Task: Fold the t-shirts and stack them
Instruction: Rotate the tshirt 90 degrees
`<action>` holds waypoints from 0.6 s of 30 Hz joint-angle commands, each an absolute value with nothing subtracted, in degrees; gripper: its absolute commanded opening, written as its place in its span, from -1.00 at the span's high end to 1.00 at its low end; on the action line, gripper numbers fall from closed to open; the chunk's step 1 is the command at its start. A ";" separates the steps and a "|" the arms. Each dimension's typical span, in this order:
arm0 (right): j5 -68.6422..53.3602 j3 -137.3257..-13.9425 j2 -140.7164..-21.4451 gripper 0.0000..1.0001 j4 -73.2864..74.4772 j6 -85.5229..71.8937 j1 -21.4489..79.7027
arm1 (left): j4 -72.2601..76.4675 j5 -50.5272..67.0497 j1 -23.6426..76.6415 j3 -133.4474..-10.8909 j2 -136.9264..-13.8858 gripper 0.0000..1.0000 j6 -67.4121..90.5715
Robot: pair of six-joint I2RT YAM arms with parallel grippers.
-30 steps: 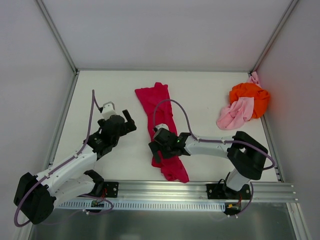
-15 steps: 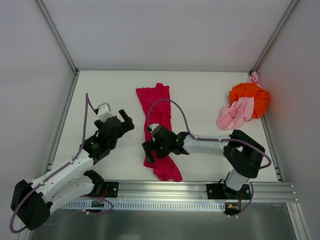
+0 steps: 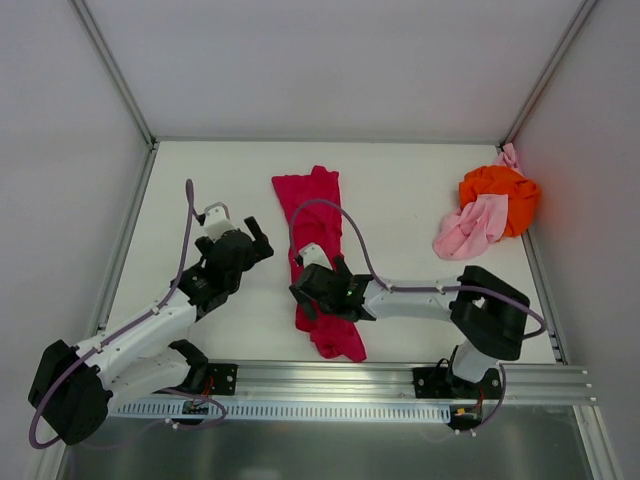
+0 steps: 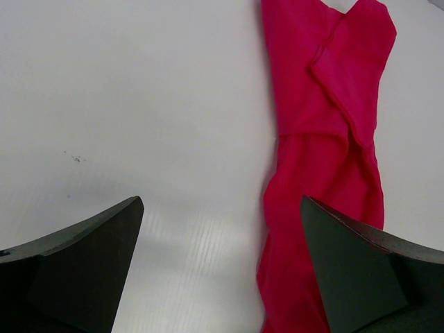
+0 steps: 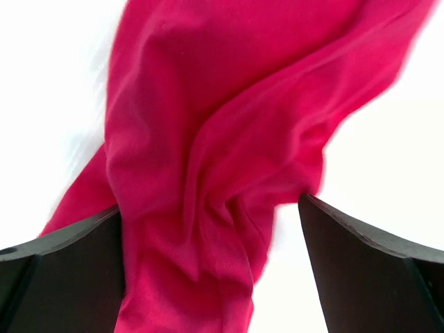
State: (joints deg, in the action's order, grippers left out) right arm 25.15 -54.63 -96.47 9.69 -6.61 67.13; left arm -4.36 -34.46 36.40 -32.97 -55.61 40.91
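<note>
The right gripper (image 3: pixel 306 292) (image 5: pixel 209 205) has its jaws spread wide and hangs over the middle of the red shirt (image 3: pixel 318 210) (image 5: pixel 208 125). In its wrist view the creased cloth fills the gap between the two dark fingers (image 5: pixel 62 257). The fingers straddle the cloth and do not pinch it; whether the tips touch it cannot be told. The arm reaches in from the right, low across the table (image 3: pixel 400 190), with a purple cable (image 3: pixel 345 210) looping above it.

The left gripper (image 3: pixel 258 237) (image 4: pixel 220 201) is also spread wide and holds nothing. It hovers over bare table, left of the red shirt and apart from it, with its fingers pointing toward the cloth. In its wrist view the white surface lies between the fingers, and the red shirt (image 4: pixel 326 159) runs down the right side, passing behind the right finger (image 4: pixel 354 270).

The red shirt lies as a long, narrow, bunched strip. It runs from the far middle of the table down to a crumpled end just short of the metal rail (image 3: pixel 400 375) at the near edge. Its far end is wider and flatter, with a fold crossing it.

The orange shirt (image 3: pixel 500 190) and the pink shirt (image 3: pixel 470 228) sit crumpled together in the far right corner, well apart from the red one and from both grippers. The pink one touches the orange one and drapes over its near left side.
</note>
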 commanded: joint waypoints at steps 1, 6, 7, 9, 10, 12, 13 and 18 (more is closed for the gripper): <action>34.74 -51.70 -87.39 -0.99 2.67 -1.24 69.52 | -0.26 -34.01 36.65 -34.36 -56.51 -0.97 40.08; 30.15 -46.77 -79.64 -0.99 -3.68 2.98 69.52 | 0.35 -34.10 36.74 -35.16 -57.92 -0.97 39.55; 30.23 -46.76 -78.67 -1.00 -3.87 3.68 69.52 | 1.13 -34.10 36.65 -35.16 -58.01 -0.97 39.55; 31.37 -45.71 -76.30 -0.99 -4.39 3.87 69.43 | 0.97 -34.45 36.65 -35.16 -57.48 -0.97 39.64; 33.47 -45.09 -75.33 -0.99 -4.66 2.56 69.09 | 0.88 -34.63 36.74 -35.07 -57.13 -0.97 39.55; 35.32 -43.16 -72.96 -1.00 -5.27 0.27 68.12 | 0.70 -35.33 36.65 -34.98 -55.47 -0.97 39.20; 34.90 -42.89 -72.51 -0.99 -5.10 -1.22 67.77 | 0.96 -35.33 36.74 -34.81 -54.76 -0.97 38.85; 40.24 -49.28 -73.82 -0.99 5.29 -4.03 61.47 | -0.16 -37.34 36.56 -40.31 -53.69 -0.97 36.39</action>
